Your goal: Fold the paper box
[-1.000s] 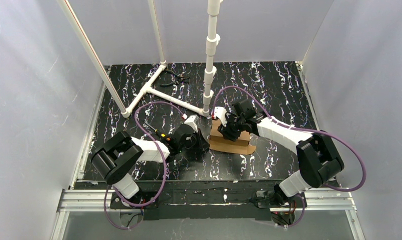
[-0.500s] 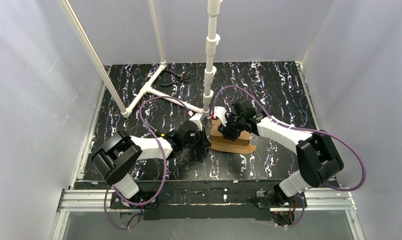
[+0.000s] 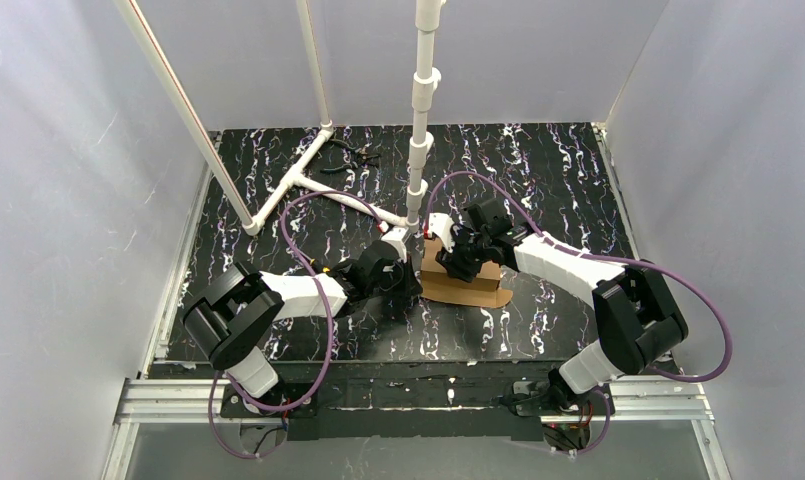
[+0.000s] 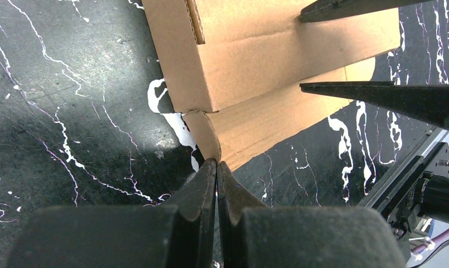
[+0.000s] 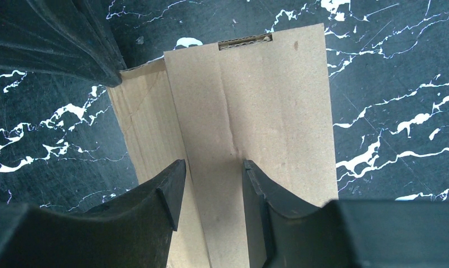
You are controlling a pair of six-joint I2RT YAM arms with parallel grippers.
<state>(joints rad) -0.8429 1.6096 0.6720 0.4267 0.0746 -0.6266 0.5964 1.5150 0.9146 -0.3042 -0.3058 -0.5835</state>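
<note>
Paper box point(image 3: 468, 290) sitting around middle of table point(image 3: 558, 170), partly folded: raised panel point(image 5: 255, 100) standing up off surface, flat flap point(image 4: 278, 120) lying out toward near edge. Left gripper point(image 4: 215, 163) reaching in low over table, jaws pressing fully together, tips meeting small rounded tab point(image 4: 206, 131) at box corner facing left arm (whether tab is nipped between them, cannot tell). Right gripper point(image 5: 211, 167) hanging over raised panel, jaws standing apart, grasping front part of box, bare cardboard showing in gap.

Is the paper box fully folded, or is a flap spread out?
Partly folded: the paper box has a raised body, but one flap lies flat on the table beside it.
</note>
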